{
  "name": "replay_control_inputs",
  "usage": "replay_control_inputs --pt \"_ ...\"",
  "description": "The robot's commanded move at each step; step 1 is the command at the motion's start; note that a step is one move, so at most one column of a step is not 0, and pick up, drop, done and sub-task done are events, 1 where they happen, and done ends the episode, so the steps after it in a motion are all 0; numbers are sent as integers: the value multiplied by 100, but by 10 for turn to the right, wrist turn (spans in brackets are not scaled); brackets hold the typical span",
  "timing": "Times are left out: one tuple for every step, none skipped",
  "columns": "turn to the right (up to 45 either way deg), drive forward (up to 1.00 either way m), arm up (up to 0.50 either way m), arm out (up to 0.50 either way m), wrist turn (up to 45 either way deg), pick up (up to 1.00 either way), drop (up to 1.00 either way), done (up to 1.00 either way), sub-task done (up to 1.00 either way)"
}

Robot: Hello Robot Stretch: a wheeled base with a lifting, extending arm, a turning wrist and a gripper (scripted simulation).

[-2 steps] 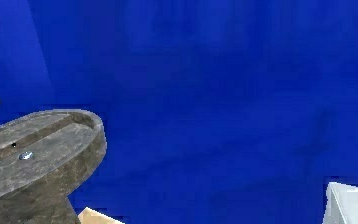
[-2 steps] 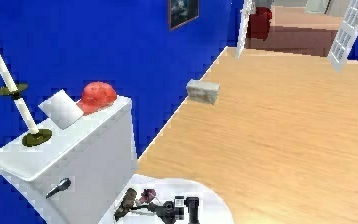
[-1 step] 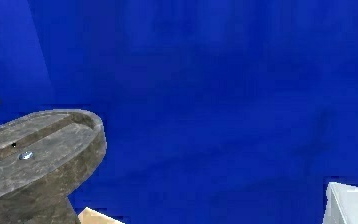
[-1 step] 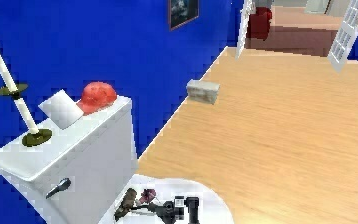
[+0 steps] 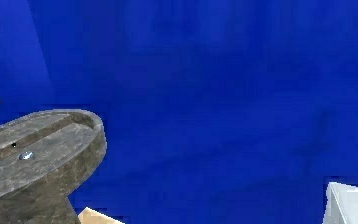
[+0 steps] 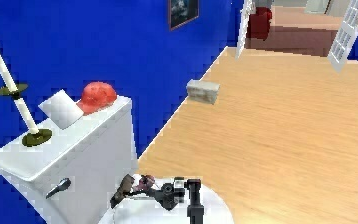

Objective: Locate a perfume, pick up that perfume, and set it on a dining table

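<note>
In the forward view a round stone basin [image 5: 57, 138] sits at nine o'clock against the blue wall. In the arm side view the white tank [image 6: 87, 160] at eight o'clock carries a candle [image 6: 2, 68], a flat white square thing [image 6: 59, 108] and a red cap. My gripper [image 6: 127, 190] hangs at six o'clock, below it. I cannot tell whether it holds anything. I cannot make out the perfume yet, with the pick-up and the carry to a dining table left to do.

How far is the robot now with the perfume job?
Done: nothing that shows; a red cap, not the perfume, lies on the toilet tank. In hand: the gripper shows low, near the tank; whether it holds anything cannot be told. Left: finding and lifting the perfume, then placing it.
</note>
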Motion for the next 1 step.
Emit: replay_control_inputs --pt "0 0 42 0 0 0 0 0 0"
